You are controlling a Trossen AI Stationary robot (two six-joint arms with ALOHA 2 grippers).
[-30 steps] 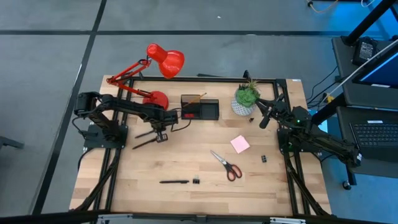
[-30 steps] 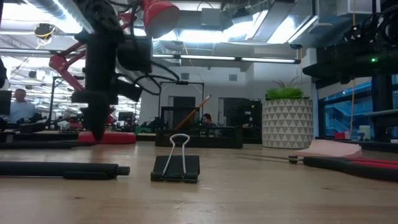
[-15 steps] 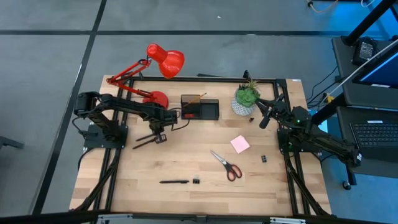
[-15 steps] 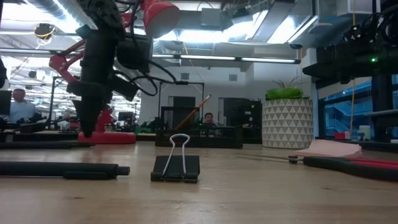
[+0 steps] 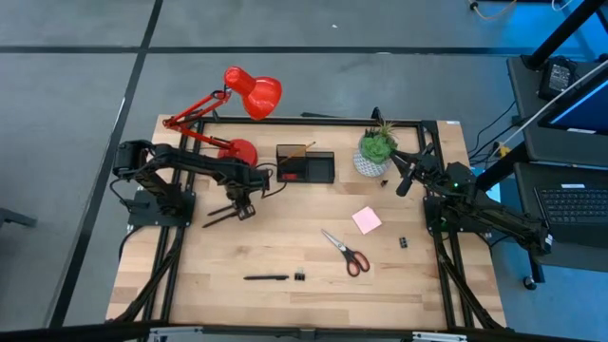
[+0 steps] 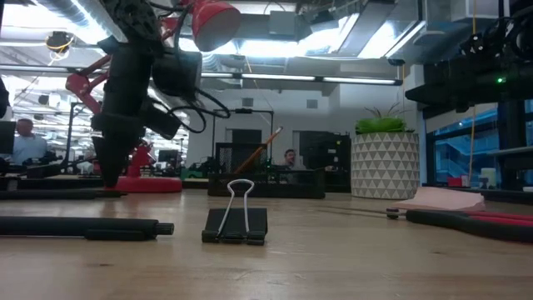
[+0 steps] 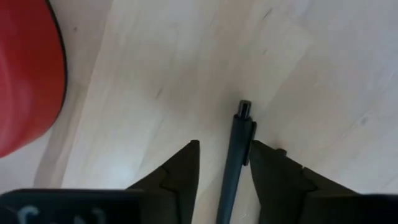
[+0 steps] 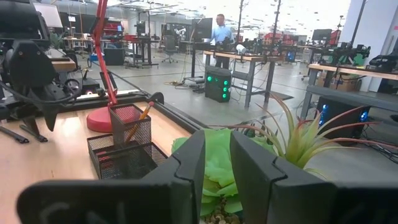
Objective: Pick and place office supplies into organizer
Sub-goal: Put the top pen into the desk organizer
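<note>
A black pen (image 7: 236, 162) lies flat on the wooden table, left of the middle. My left gripper (image 7: 222, 149) points down over its clicker end, open, with one finger on either side of the barrel. In the high view this gripper (image 5: 242, 207) is to the left and a little in front of the black mesh organizer (image 5: 306, 166), which holds an orange pencil (image 5: 302, 149). A second black pen (image 5: 266, 278) and a binder clip (image 5: 299, 277) lie near the front edge. Red-handled scissors (image 5: 346, 252), a pink sticky-note pad (image 5: 367, 220) and small black clips (image 5: 403, 243) lie to the right. My right gripper (image 8: 217, 155) waits level at the plant, slightly open and holding nothing. My left gripper comes at the pen from above, its fingers across the barrel near the clicker end. The pen's clip side (image 7: 250, 140) lies close against one finger (image 7: 267, 168); I cannot tell whether they touch. The other finger stands apart from it. The pen rests on the table.
A red desk lamp (image 5: 249, 90) reaches over the far left; its round base (image 5: 237, 150) is just behind my left gripper. A potted green plant (image 5: 377, 147) stands right of the organizer. Bare wood lies in the table's middle and front left.
My left gripper has tipped, and its fingertips have swung a little toward the table's left edge while staying low over the table. The pen under it lies where it was. My right arm has kept still.
</note>
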